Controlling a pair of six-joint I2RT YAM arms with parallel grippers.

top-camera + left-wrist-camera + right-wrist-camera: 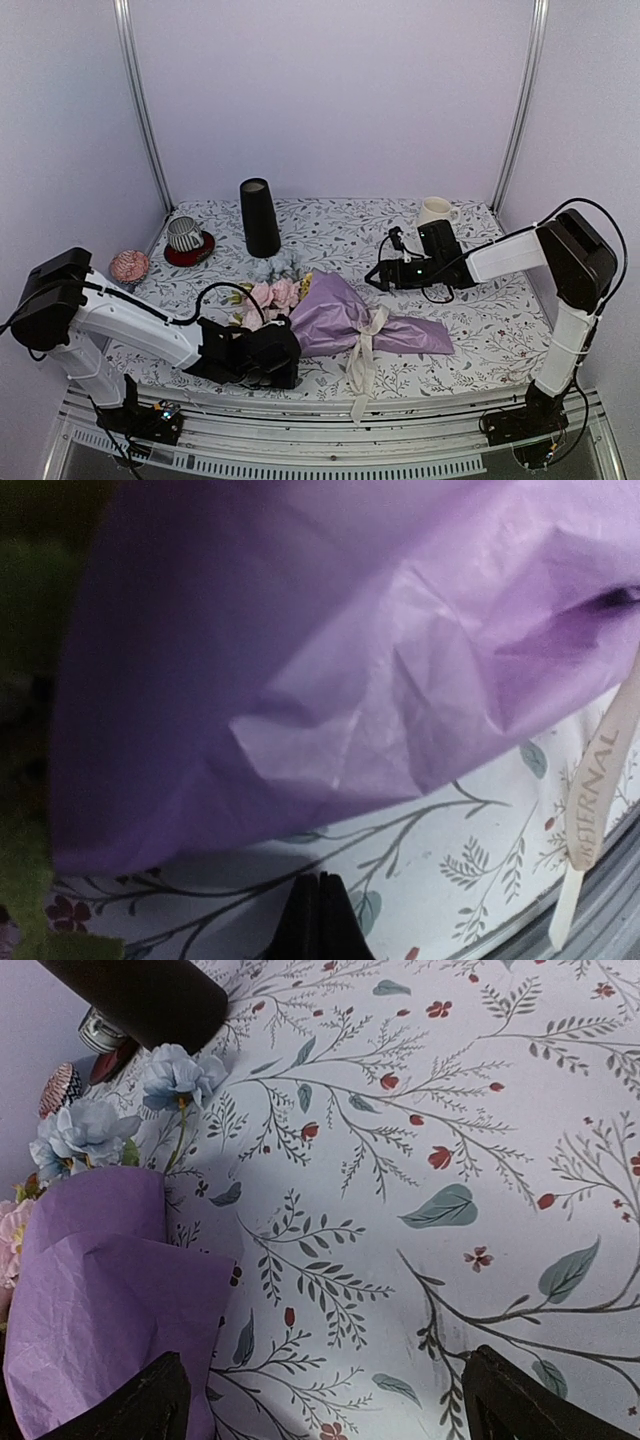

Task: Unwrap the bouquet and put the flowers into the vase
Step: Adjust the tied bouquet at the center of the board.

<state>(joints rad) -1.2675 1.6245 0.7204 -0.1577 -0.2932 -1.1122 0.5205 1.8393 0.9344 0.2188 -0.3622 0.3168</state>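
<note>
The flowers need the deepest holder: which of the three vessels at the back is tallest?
The slim black vase, between the striped grey cup at left and the white mug at right; it rises well above both.

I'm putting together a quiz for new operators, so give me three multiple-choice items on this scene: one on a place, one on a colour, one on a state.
1. Where is the tall matte black vase? A upright at the far side of the table; B lying at its near edge; C off it altogether.
2. What colour is the bouquet's crinkled wrapping paper? A green; B lilac; C yellow.
3. How is the right hand? A shut tight; B clamped on the paper; C open and empty.
Key: 1 A, it stands upright at the back; 2 B, the cone is lilac in every view; 3 C, its jaws stand wide apart with nothing between.
</note>
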